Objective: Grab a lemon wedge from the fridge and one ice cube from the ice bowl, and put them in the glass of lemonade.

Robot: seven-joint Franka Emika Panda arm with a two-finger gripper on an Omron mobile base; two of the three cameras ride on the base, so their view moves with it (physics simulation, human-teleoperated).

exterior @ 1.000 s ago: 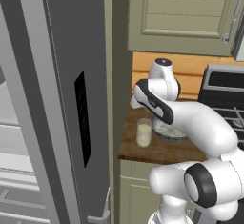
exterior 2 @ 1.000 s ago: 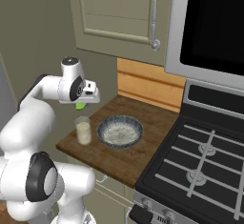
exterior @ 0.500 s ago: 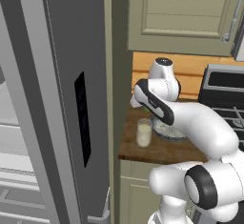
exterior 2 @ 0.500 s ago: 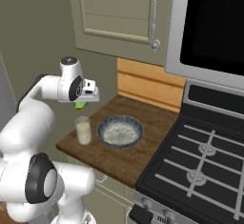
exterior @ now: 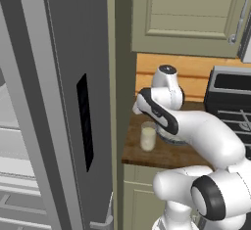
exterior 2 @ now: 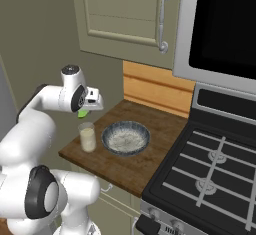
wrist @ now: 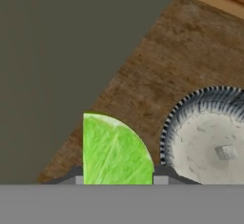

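Observation:
My gripper (exterior 2: 83, 112) is shut on the lemon wedge (exterior 2: 81, 113), a bright yellow-green slice held between the two fingertips (wrist: 162, 174). In the hand view the lemon wedge (wrist: 114, 151) fills the gap between them. The hand hovers just above and slightly behind the glass of lemonade (exterior 2: 87, 137), which stands near the counter's left edge, and the glass (exterior: 148, 137) also shows beside the arm. The speckled ice bowl (exterior 2: 125, 137) sits right of the glass. An ice cube (wrist: 225, 152) lies in the ice bowl (wrist: 190, 123). The fridge (exterior: 63, 102) stands open at the left.
The wooden counter (exterior 2: 150, 164) is short, with its front edge close to the glass. A stove (exterior 2: 215, 179) adjoins it on the right under a black microwave (exterior 2: 225, 24). Beige wall cabinets (exterior 2: 125, 14) hang above. A grey side panel (wrist: 71, 51) borders the counter on the left.
The hand holding the wedge has eased slightly left and down toward the glass. Glass, bowl and fridge door have not moved.

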